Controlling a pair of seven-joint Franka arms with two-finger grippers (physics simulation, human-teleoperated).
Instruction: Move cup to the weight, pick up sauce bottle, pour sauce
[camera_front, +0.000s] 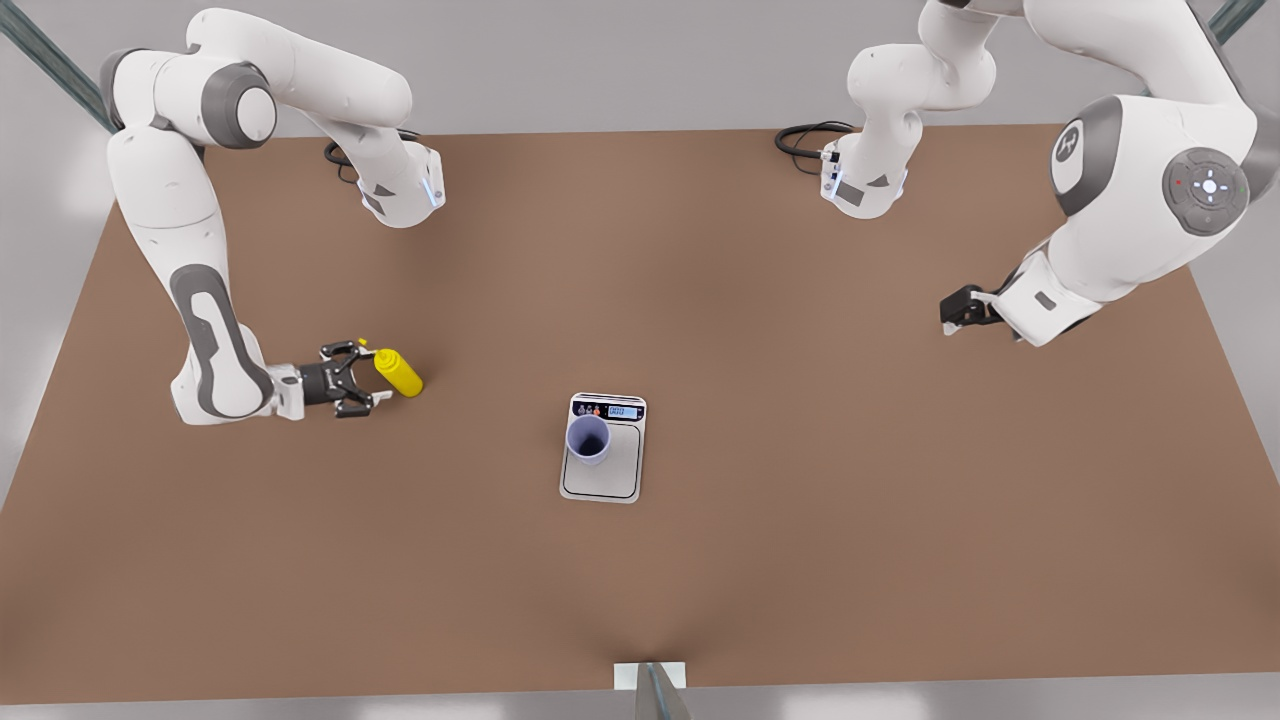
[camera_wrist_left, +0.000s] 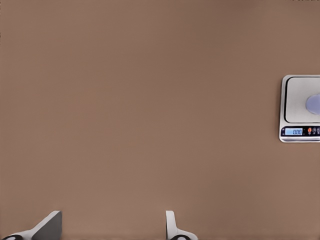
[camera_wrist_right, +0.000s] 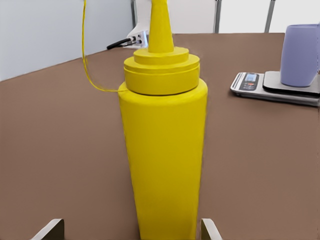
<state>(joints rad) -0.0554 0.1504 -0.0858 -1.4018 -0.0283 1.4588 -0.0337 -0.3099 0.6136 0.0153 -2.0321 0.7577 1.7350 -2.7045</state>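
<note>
Brown table (camera_front: 800, 420), pale grey surround. Weight (camera_front: 602, 448) lies flat near the table's middle, display strip on its far end. Cup (camera_front: 588, 438) stands upright on the weight's plate, toward the front view's left edge and just short of the display.

Sauce bottle (camera_front: 398, 371) stands on the table well to the front view's left of the weight, nozzle up. Right gripper (camera_front: 372, 377) is level with it, fingers (camera_wrist_right: 209, 231) spread wide either side of the bottle's base, apparently not yet touching.

Left gripper (camera_front: 955, 310) hangs above bare table at the front view's right, well apart from the weight, fingers (camera_wrist_left: 172, 226) open, holding nothing. This arm waits.
</note>
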